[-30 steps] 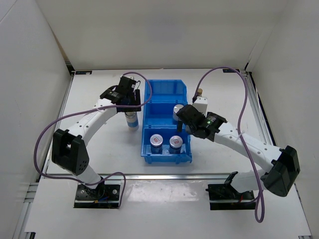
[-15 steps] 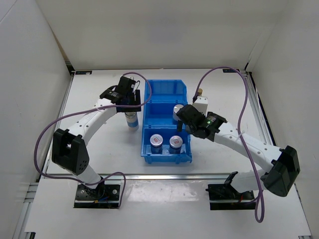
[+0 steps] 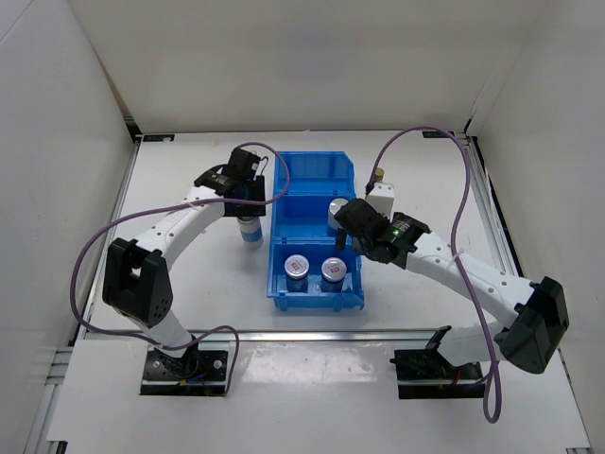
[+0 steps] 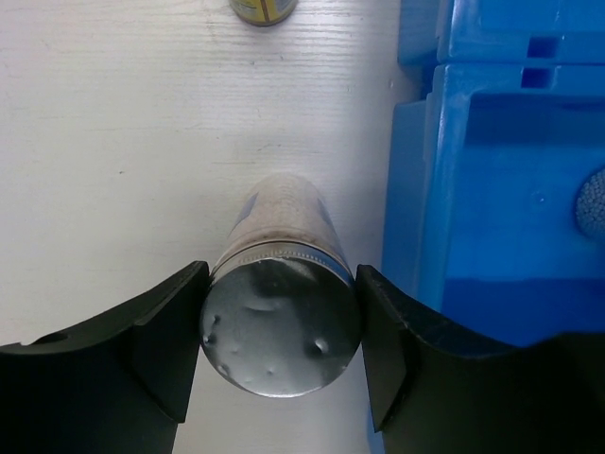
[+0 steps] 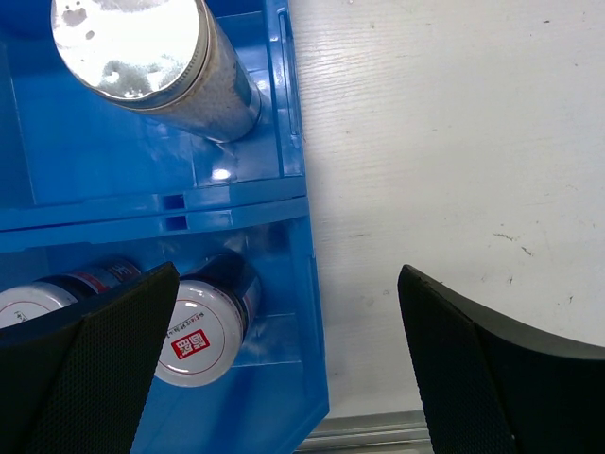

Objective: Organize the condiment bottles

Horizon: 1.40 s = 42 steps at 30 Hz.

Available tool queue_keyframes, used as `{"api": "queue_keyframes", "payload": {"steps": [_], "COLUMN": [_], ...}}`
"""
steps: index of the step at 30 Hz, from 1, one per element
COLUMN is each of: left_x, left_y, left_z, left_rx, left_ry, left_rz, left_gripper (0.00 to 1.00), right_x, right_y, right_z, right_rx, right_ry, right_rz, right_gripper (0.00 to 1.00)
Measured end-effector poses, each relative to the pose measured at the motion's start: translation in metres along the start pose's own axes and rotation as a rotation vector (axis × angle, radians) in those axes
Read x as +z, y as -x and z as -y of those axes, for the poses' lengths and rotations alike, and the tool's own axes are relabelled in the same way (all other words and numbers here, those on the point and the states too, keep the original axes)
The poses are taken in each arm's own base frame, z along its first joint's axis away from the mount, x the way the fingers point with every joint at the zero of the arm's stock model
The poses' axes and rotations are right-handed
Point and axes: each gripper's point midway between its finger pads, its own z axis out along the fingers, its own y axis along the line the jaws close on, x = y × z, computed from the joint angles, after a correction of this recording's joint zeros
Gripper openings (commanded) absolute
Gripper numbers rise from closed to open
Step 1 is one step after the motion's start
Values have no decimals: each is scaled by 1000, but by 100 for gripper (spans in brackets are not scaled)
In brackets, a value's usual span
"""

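Cylinder point(image 4: 281, 331) between left jaws — upright, beside bin point(image 4: 492, 189)

arms point(image 3: 180, 227): white links, black joints | cables point(image 3: 425, 130): purple | jaws: black, curved

Overhead view from behind; two close downward wrist views, all sharing blue bin point(image 3: 312, 180)

At the top edge of your left wrist view, a yellow-labelled bottle point(image 4: 264, 8) is cut off, with only a sliver showing. The left claw point(image 4: 280, 288) presses the white-blue cylinder point(image 4: 283, 213) from both sides. In the lower left of the right wrist view, a finger point(image 5: 85, 369) of the right claw point(image 5: 288, 279) hides most of one red-marked jar point(image 5: 31, 305).
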Motion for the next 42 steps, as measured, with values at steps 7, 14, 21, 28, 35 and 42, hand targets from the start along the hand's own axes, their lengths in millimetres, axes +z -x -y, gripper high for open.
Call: {"api": "queue_keyframes", "payload": {"steps": [7,14,21,28,35,42], "left_x": [-18,-99,-127,-74,-25,-3], "left_y": [3,67,79,56,31,18], "left_z": [-1,44,79,107,118,122], "left_rx": [8,44,61,109,145,148], "left_ry": [25,-70,-171,-160,-127,-112], "left_rz": [-6,235,303,186,77,30], "left_gripper": [21,17,12,16,33,74], "right_x": [0,0,1,0,0,2], "right_y": [0,0,-4,-3,-3,0], "right_z": [0,1,4,5,5,9], "right_rx": [0,9,15,19,23,33], "right_ry": [0,-3,-12,-11,-11,-22], "right_rz": [0,3,0,5,5,3], "right_gripper": [100,100,100,100,100,100]}}
